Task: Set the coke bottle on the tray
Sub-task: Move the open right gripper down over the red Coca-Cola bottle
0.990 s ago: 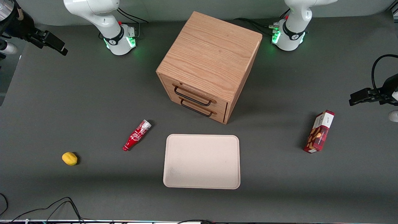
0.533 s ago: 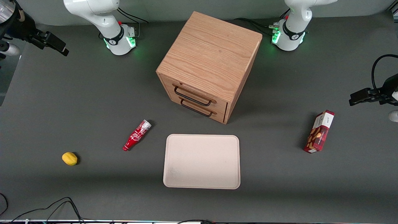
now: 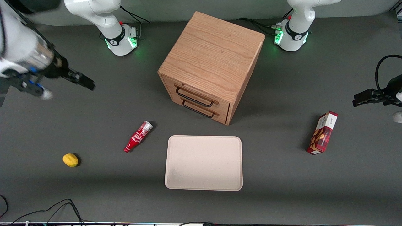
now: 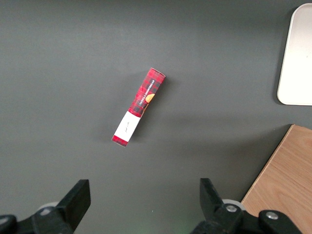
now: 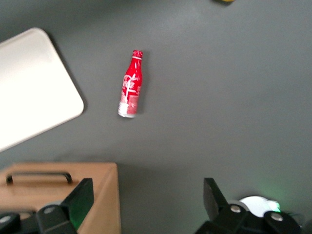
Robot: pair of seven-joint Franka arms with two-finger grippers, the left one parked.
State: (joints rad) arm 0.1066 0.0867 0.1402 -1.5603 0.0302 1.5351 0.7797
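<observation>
Red coke bottle point(image 3: 138, 136) lying beside tray point(image 3: 204, 185) | tool point(image 3: 83, 82) spread, aloft

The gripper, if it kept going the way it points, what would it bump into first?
Probably the bare table. The open gripper points down at it, near the coke bottle, but depth is hard to judge.

We log the coke bottle point(image 3: 138, 136) lying flat on the table point(image 3: 94, 194), just beside the tray point(image 3: 204, 162) and apart from its rim, cap end nearer the front camera. The cabinet point(image 3: 211, 64) stands farther from that camera, drawers facing the tray. The lemon point(image 3: 70, 159) lies toward the working arm's end, the snack box point(image 3: 322, 132) toward the parked arm's. The gripper point(image 3: 82, 81) hangs above bare table, well apart from the bottle, fingers spread.
</observation>
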